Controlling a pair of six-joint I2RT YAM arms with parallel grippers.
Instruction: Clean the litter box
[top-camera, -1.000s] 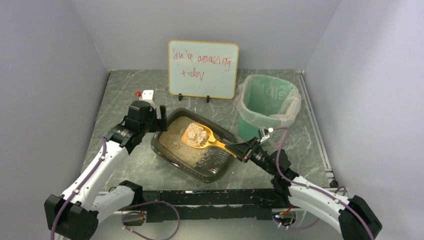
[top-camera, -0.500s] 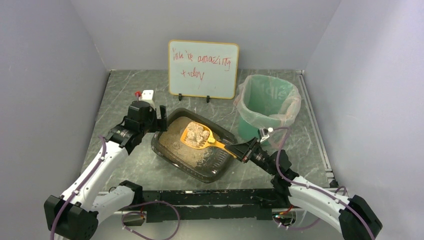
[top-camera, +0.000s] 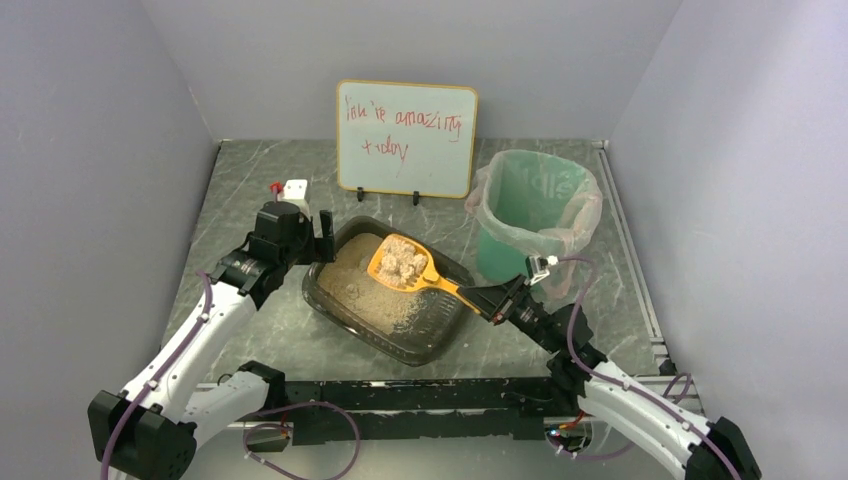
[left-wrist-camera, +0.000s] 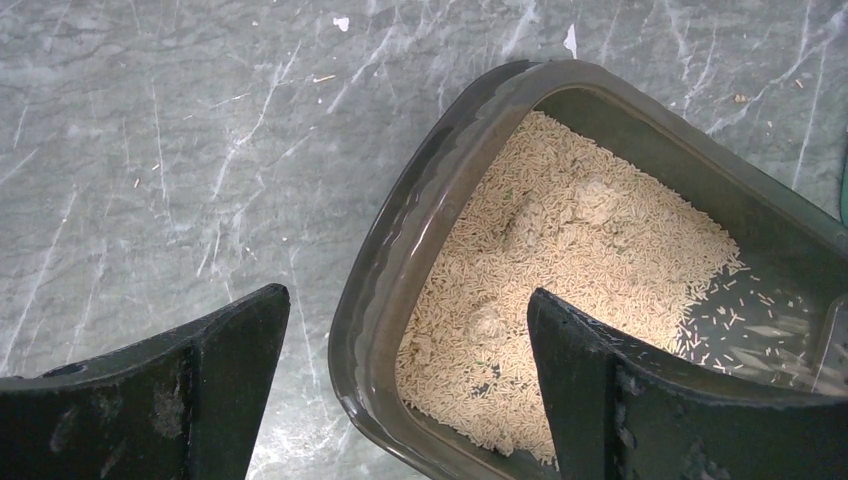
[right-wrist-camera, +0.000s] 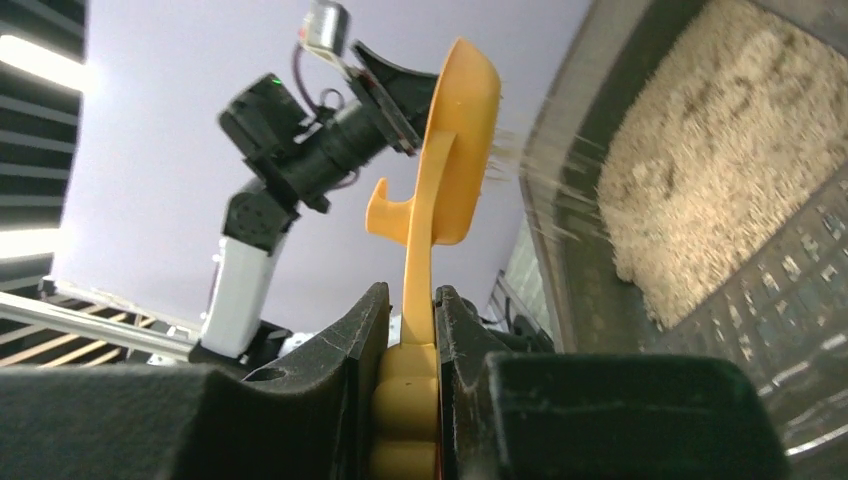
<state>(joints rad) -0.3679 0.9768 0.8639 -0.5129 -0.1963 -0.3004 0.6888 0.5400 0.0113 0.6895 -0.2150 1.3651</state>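
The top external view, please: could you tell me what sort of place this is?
Probably a robotics lab test booth, not a home: plain grey walls enclose a marbled tabletop, and a handwritten whiteboard stands behind the litter box.

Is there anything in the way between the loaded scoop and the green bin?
Nothing visible does. The orange scoop, held by the right claw, hangs over the litter box; only the box's rim and bare table lie between it and the green bin.
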